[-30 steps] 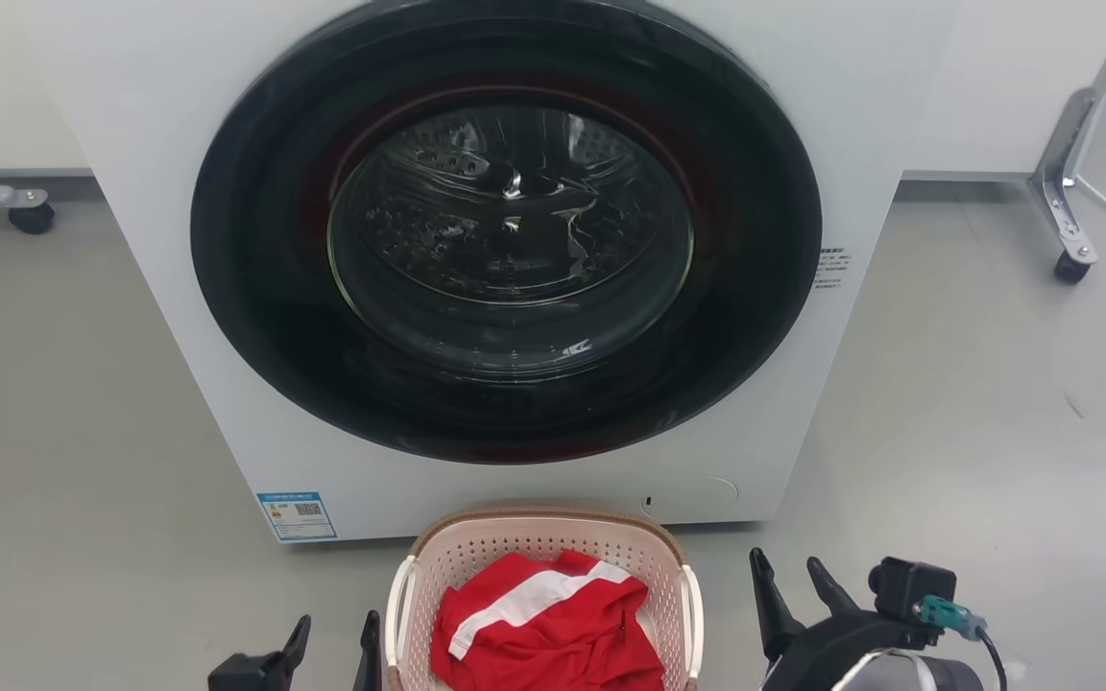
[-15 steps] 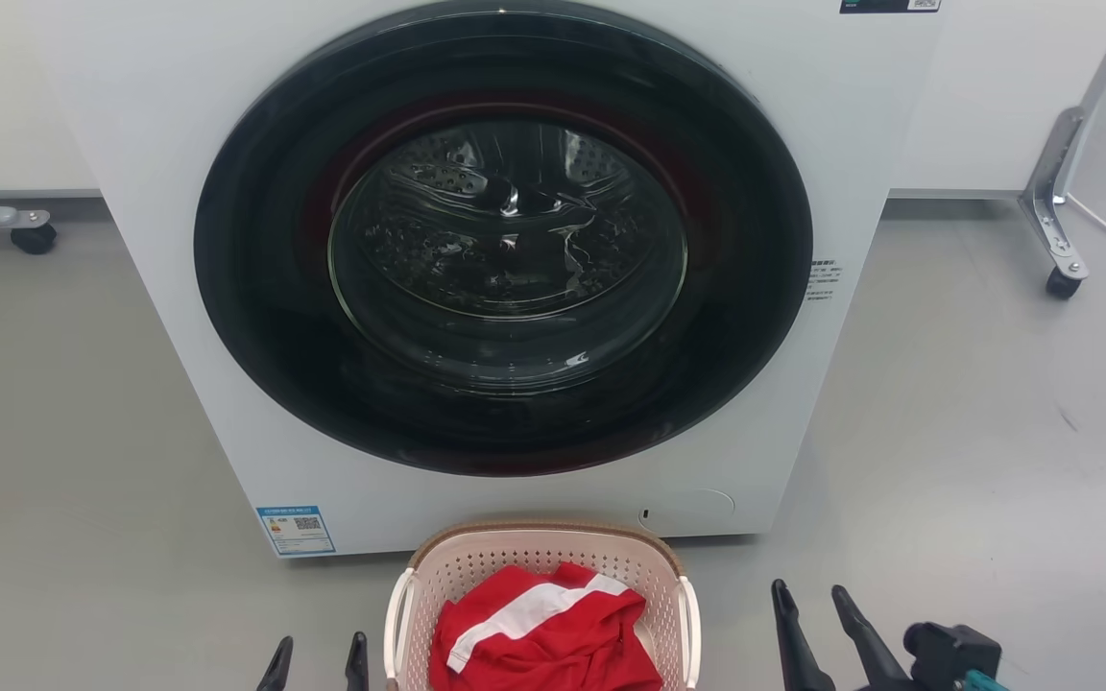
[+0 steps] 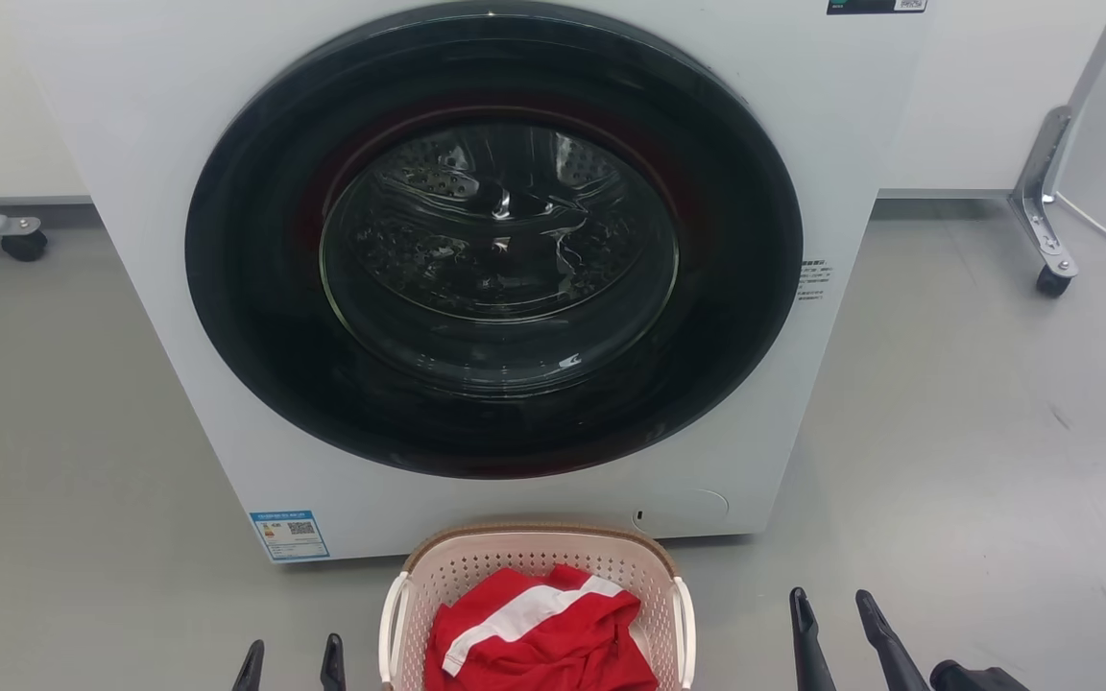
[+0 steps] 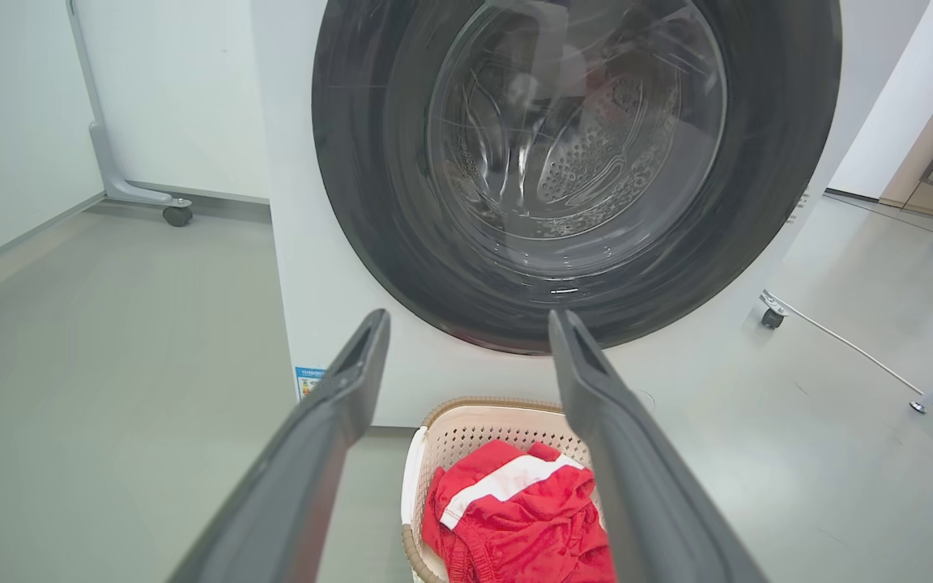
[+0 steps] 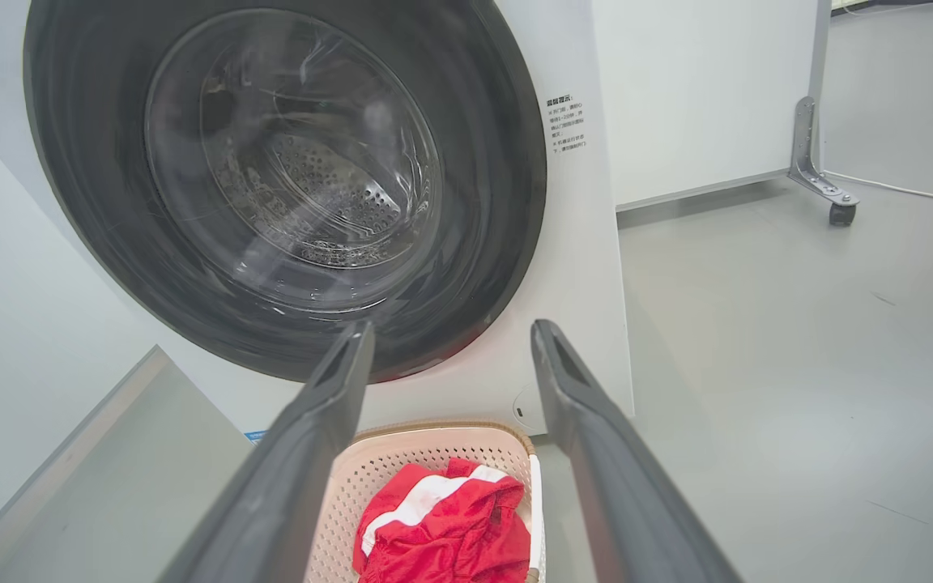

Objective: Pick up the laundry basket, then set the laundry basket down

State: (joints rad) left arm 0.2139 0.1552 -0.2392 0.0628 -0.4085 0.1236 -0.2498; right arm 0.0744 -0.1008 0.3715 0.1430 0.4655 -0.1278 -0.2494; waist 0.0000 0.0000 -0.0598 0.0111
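Both sets of jaws have drawn back, spread and empty, flanking the laundry basket (image 3: 515,557).

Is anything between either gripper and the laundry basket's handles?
Nothing visible. The left gripper is open close beside the laundry basket on its left; the right gripper is open farther off on its right, with bare floor between. The washer stands behind the basket, and a red garment lies inside it.
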